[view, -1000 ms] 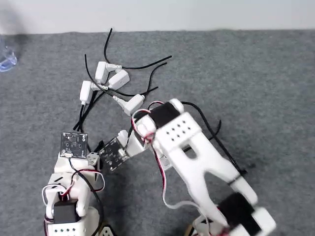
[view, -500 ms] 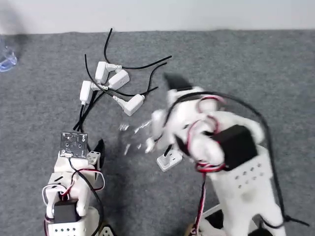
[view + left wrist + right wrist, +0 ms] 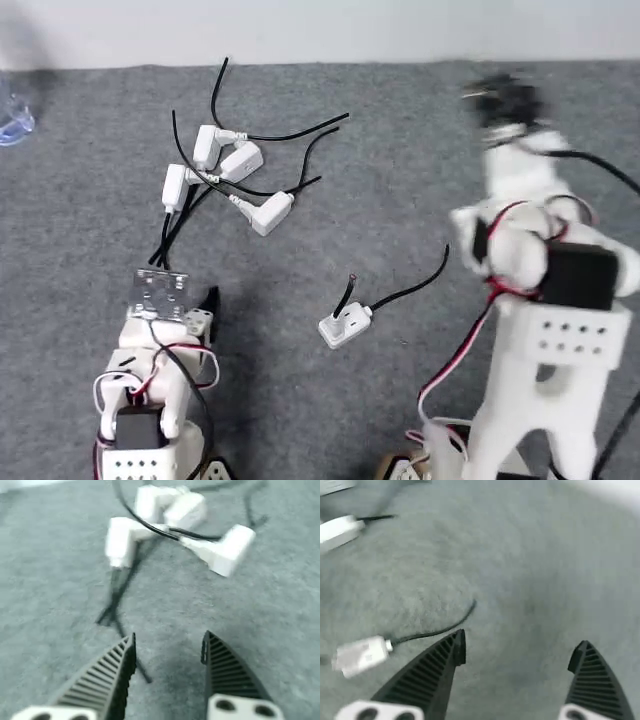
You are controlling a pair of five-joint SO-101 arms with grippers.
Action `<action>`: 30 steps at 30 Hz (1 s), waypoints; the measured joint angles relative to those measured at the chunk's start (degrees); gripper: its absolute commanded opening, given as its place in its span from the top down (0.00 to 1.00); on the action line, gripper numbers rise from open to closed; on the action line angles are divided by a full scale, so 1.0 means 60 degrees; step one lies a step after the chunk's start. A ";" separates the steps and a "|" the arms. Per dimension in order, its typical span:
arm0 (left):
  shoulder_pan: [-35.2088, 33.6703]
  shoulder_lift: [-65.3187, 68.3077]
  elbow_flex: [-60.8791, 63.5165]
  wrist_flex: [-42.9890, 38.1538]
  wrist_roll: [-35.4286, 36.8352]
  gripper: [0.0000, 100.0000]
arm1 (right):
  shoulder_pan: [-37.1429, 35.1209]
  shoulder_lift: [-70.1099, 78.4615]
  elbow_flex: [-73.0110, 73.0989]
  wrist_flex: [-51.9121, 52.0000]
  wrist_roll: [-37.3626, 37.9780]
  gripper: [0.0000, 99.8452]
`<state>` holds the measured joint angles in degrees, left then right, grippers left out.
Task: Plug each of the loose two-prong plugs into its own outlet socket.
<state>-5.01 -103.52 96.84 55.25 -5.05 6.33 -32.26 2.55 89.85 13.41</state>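
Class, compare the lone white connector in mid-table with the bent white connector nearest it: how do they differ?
The lone connector lies apart; the bent connector sits in a tangle with three others. The lone one is a straight block, the bent one L-shaped. Both are white, black-corded, ungripped.

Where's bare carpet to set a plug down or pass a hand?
Bare grey carpet between the tangle of white connectors and black cords and the right arm; also left of that tangle, and between the left arm and the lone white connector on a black cord. Crowded: the tangle, ahead of the left arm.
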 measured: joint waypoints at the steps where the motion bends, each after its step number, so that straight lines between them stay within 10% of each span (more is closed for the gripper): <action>1: 0.0176 0.0000 0.0015 0.0000 -0.0132 0.79 | 0.0410 0.0000 0.0557 -0.0322 -0.0571 0.69; 14: 0.3795 0.0000 -0.0630 0.1011 -0.0982 0.79 | 0.1582 0.0029 0.9421 -0.8366 -0.1451 0.69; 30: 0.5832 0.1231 -0.2183 0.1245 -0.1011 0.79 | 0.1626 0.0029 1.0579 -1.0300 -0.0996 0.69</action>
<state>29.98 -96.13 83.74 62.73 -11.12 16.09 -32.09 66.02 28.04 7.43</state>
